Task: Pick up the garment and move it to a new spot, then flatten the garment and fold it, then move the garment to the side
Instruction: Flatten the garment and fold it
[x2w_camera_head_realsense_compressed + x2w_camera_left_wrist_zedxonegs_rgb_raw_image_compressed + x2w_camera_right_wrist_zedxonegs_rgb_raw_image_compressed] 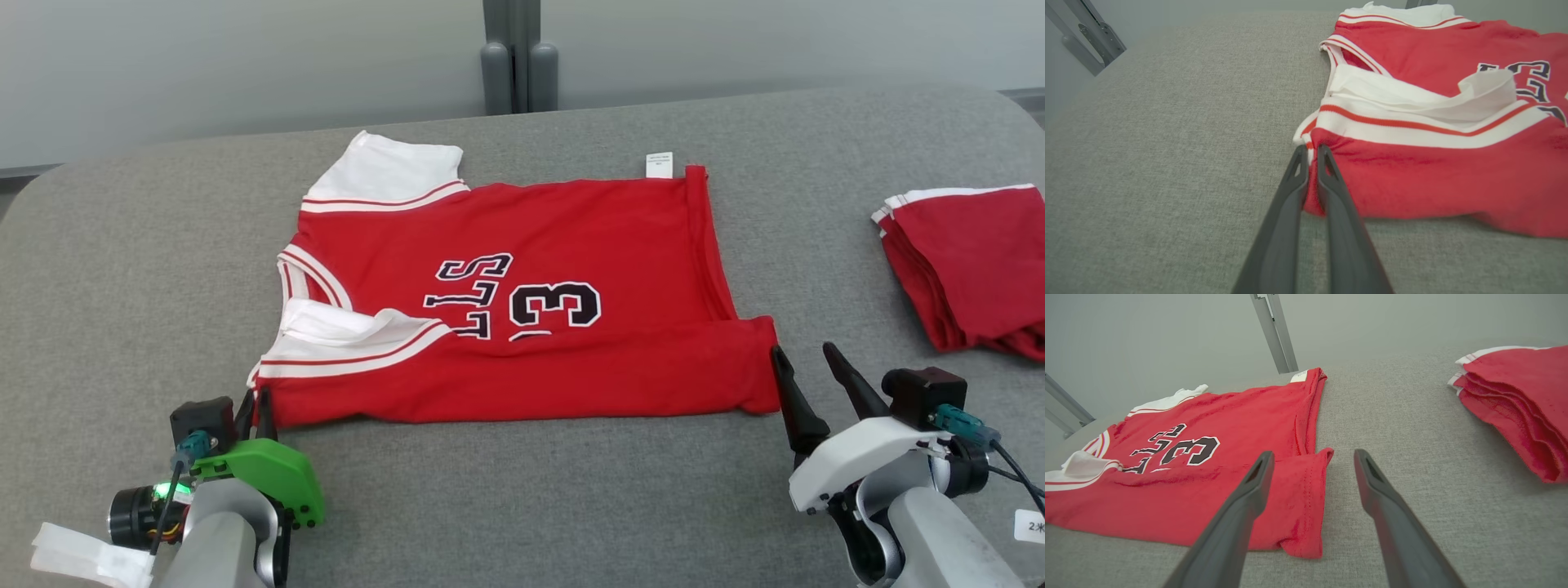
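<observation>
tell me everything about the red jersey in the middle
The jersey is red fabric with white, red-striped trim at neck and armholes, dark white-edged lettering and a white tag at the hem. It lies flat on the grey cloth surface, neck toward the robot's left, near edge folded over. The left gripper is shut on its near shoulder corner; the open right gripper straddles its near hem corner.

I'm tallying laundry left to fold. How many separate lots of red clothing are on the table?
2. One jersey lies spread at the middle of the table; one folded stack sits at the robot's right. How many pieces the stack holds cannot be told.
</observation>
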Tool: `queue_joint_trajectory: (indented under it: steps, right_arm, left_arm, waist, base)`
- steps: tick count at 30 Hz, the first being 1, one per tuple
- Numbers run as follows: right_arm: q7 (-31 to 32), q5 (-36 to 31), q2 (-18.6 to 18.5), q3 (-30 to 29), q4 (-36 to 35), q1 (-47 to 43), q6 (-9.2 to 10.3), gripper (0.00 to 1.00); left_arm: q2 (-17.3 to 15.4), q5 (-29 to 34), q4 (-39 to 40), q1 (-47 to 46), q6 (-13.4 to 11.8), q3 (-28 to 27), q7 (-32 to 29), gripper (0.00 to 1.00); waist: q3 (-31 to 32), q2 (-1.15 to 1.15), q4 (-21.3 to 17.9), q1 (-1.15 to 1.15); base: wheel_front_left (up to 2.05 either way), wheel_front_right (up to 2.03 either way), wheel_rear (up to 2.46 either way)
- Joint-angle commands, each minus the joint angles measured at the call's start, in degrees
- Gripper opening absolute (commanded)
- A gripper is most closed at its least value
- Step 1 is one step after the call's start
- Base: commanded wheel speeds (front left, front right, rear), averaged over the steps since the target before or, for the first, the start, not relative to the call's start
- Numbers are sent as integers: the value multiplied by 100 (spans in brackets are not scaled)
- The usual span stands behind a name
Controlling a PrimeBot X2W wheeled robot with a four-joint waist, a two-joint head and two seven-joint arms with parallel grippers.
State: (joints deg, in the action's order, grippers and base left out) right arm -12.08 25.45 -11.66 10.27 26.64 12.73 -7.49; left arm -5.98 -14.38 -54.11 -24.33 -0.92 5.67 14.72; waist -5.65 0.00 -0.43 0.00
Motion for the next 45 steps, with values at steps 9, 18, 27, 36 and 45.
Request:
queue_joint_trajectory:
  steps: [9,18,27,36,45]
  right_arm:
    - [230,-133,287,-248,1388,410,0,100]
    - [209,85,358,38,2134,741,0,100]
    - [-42,57,143,547,2515,936,3,0]
    - [-243,-85,-221,826,2658,810,6,0]
    - [205,332,-394,1216,2306,335,5,0]
  left_arm:
    - [62,20,755,429,-20,5,50,0]
    - [110,43,847,496,16,105,47,0]
    - [68,-6,672,597,36,158,47,0]
    - [94,-131,587,1109,120,140,47,0]
    - [107,-188,785,1775,211,208,47,0]
  waist:
    - [83,0,458,0]
    - [-10,0,566,0]
    - [160,0,485,0]
    - [633,0,353,0]
    - [997,0,312,0]
  base:
    - [0,0,0]
    - [0,0,0]
    - [0,0,0]
    - [0,0,0]
    - [0,0,0]
